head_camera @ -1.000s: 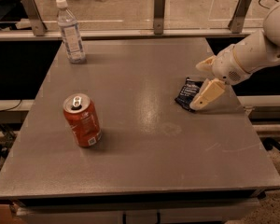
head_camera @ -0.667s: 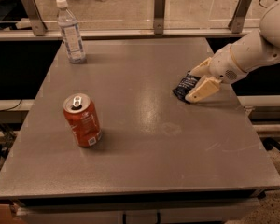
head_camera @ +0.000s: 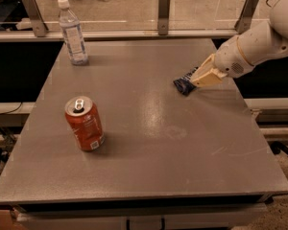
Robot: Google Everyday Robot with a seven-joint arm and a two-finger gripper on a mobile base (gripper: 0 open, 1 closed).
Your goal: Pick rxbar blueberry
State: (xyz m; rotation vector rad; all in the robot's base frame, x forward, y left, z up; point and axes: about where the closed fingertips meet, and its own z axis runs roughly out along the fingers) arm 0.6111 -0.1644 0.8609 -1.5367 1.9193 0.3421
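Note:
The rxbar blueberry (head_camera: 183,85) is a small dark navy wrapper at the right side of the grey table (head_camera: 149,128). My gripper (head_camera: 198,80) reaches in from the right on a white arm, and its cream fingers (head_camera: 209,74) are closed over the bar's right end. Only the bar's left end shows past the fingertips. I cannot tell whether the bar touches the table or is just above it.
An orange-red soda can (head_camera: 84,123) stands upright at the front left. A clear water bottle (head_camera: 73,32) stands at the back left corner. A rail with metal posts (head_camera: 164,11) runs behind the table's far edge.
The gripper has tilted down and closed over the bar. The bar has shifted a little to the left and away with the gripper. The can and bottle have not moved.

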